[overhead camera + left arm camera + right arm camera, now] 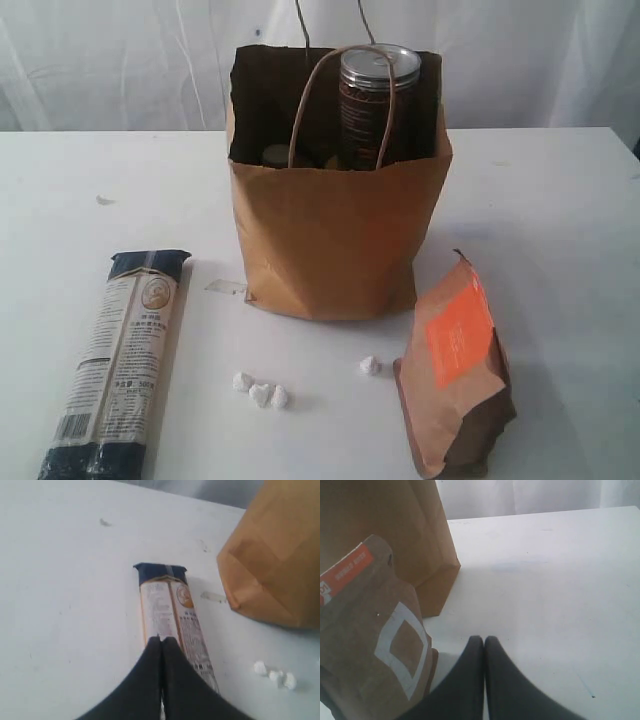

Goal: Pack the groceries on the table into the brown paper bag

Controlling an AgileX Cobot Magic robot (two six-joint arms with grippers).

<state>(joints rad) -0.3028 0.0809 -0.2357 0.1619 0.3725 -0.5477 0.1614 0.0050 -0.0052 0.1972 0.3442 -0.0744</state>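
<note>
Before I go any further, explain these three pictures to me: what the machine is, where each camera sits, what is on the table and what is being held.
This is a two-armed robot packing groceries. One picture looks across the white table from a camera off the arms; neither arm shows in it. The other two come from cameras on the wrists, each looking past its own dark fingers.

The brown paper bag stands upright with a silver-lidded jar inside. Still on the table are the dark-blue pasta packet, lying flat, and the brown pouch with an orange label. A few small white bits lie in front of the bag.

The left gripper is shut above the pasta packet; the right gripper is shut beside the pouch. Neither holds anything.
</note>
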